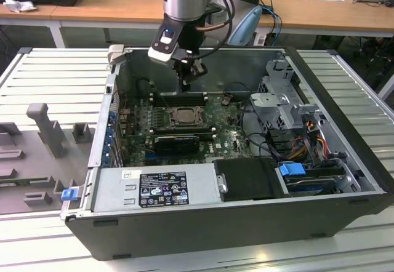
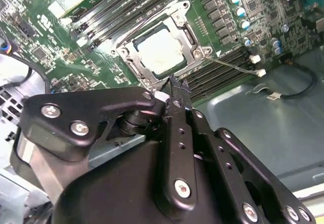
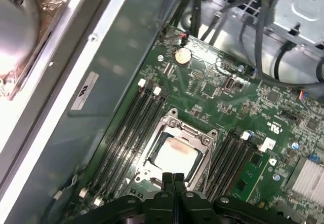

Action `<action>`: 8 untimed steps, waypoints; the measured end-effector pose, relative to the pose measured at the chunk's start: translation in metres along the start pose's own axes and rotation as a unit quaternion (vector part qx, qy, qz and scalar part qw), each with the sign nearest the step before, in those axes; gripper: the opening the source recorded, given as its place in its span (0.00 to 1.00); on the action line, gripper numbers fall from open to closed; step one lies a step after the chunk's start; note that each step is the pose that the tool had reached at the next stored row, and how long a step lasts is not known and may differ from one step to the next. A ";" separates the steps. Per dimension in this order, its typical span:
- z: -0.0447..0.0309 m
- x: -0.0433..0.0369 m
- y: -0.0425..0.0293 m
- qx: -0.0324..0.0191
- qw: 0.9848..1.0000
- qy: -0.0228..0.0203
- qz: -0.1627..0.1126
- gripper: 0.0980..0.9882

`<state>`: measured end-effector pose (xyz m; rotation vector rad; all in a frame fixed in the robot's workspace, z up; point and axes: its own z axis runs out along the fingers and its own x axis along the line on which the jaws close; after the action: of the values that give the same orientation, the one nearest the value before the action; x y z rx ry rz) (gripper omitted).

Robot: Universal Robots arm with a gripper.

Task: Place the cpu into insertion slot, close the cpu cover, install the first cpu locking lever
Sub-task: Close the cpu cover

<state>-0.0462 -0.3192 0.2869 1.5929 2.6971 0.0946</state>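
The cpu [image 2: 161, 51] lies flat in its socket on the green motherboard, its pale silver top showing in both wrist views [image 3: 174, 156]. The cpu cover [image 2: 188, 27], a silvery frame, lies down around it [image 3: 205, 144]. A thin metal lever [image 2: 230, 64] sticks out from one socket corner over the memory slots. My gripper [image 3: 172, 176] is shut with nothing between its black fingers. It hovers just above the socket's edge [image 2: 177, 88]. In the exterior view the gripper [image 1: 183, 85] hangs over the socket [image 1: 184, 117], towards the case's back wall.
The open computer case [image 1: 345, 161] surrounds the board. A memory module sits just in front of the socket. Memory slots [image 3: 134, 127] flank the socket. Drive cages and cable bundles [image 1: 289, 109] fill the exterior view's right. The power supply [image 1: 157, 189] is at the front.
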 end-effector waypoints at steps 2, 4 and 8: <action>0.0000 0.0000 0.0000 0.000 1.000 0.001 -0.020 0.01; 0.0000 0.0000 0.0000 0.001 0.999 0.002 -0.032 0.01; 0.0000 0.0000 0.0000 0.001 0.999 0.002 -0.045 0.01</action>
<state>-0.0462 -0.3192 0.2868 1.4702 2.7690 0.0950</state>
